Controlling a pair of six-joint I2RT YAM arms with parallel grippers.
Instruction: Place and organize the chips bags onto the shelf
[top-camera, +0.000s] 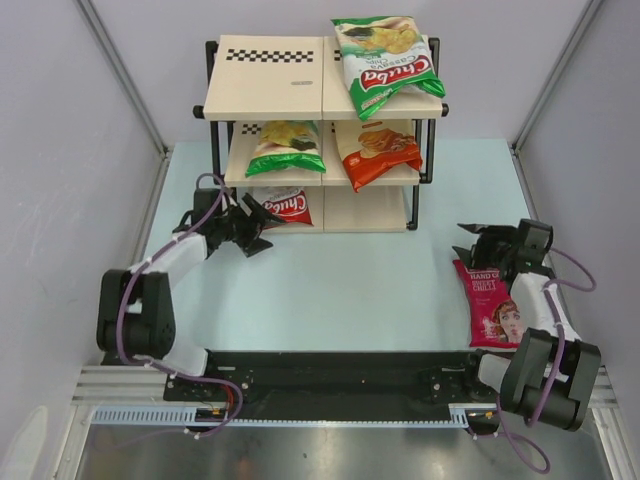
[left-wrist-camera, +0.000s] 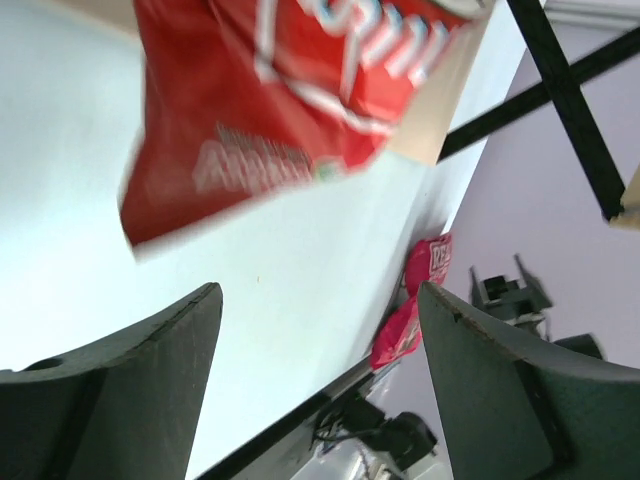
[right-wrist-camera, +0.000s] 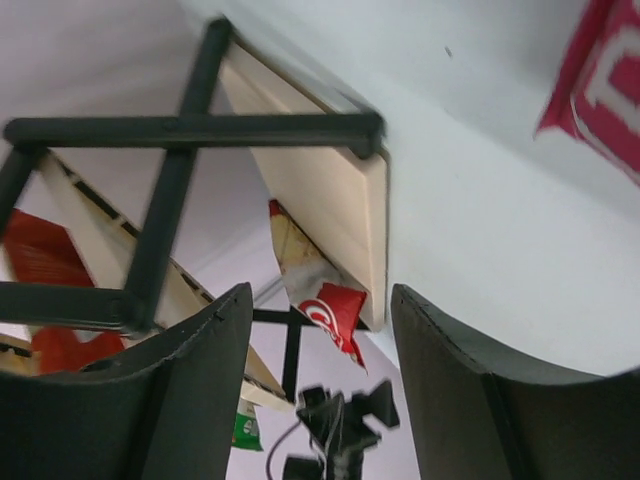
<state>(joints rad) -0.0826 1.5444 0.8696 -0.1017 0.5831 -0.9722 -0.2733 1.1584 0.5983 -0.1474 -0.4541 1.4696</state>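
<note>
Pale blue-white table (top-camera: 340, 300) w/ lavender-grey walls (top-camera: 70, 150) on three sides. The shelf (top-camera: 270, 75) stands at the far edge, centre.

L gripper (left-wrist-camera: 318, 295): jaws spread wide, nothing btw them. Table, its dark edge, part of the magenta bag and robot parts beyond show in the gap in its wrist view. Straight ahead of the tips, just past them, is the red-and-white bag (top-camera: 288, 205). It lies on the bottom board, L half, near end sticking out over the front edge toward the jaws. Bag and fingers look apart in the wrist view. From overhead the tips sit just beside its L corner, so contact can't be told.

Above & beyond those jaws, mid tier L half: green-and-white bag (top-camera: 287, 147), front end drooping over the edge. Next to it, mid tier R half: orange bag (top-camera: 378, 152), also overhanging the front. Top tier L half shows a checkered strip (top-camera: 268, 55). Top tier R half: second green-and-white "Chuba" bag (top-camera: 385, 62), lying flat, skewed, near end past the front edge.

R gripper (right-wrist-camera: 320, 300): jaws apart too, holding nothing. Through the gap its wrist cam shows table and the shelf's R end, well ahead of the tips. The magenta bag (top-camera: 490, 305) w/ a face lies flat on the table, behind and to the side of the R jaws, not on the shelf, partly hidden by the R forearm. The wrist cam catches only a corner of it at the frame edge, outside the fingers.
</note>
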